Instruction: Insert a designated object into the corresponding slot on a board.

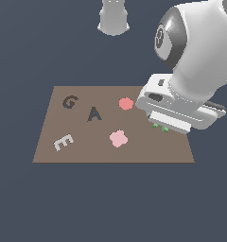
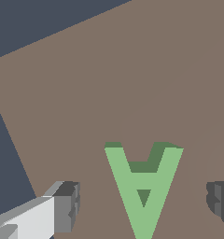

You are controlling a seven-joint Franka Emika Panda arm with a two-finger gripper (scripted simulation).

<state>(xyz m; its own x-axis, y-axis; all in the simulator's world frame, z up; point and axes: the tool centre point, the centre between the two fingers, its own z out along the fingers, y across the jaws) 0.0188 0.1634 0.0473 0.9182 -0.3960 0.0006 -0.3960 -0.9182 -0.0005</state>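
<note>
The green letter A block (image 2: 144, 186) lies flat on the brown board (image 2: 132, 70). In the wrist view it sits between my two dark fingertips (image 2: 69, 205), which stand wide apart on either side without touching it. My gripper (image 2: 144, 203) is open. In the exterior view the hand (image 1: 177, 106) hovers over the board's right part (image 1: 87, 151), and only small green bits of the block (image 1: 160, 127) peek from beneath it. The dark A-shaped slot (image 1: 94, 114) lies near the board's middle, to the exterior view's left of the hand.
A dark G-shaped recess (image 1: 70, 101) is at the board's far left. A pale grey E (image 1: 63, 142) lies near the front left. A red round piece (image 1: 126, 103) and a pink flower-shaped piece (image 1: 118, 138) sit between the slot and the hand. The robot base (image 1: 114, 18) stands behind.
</note>
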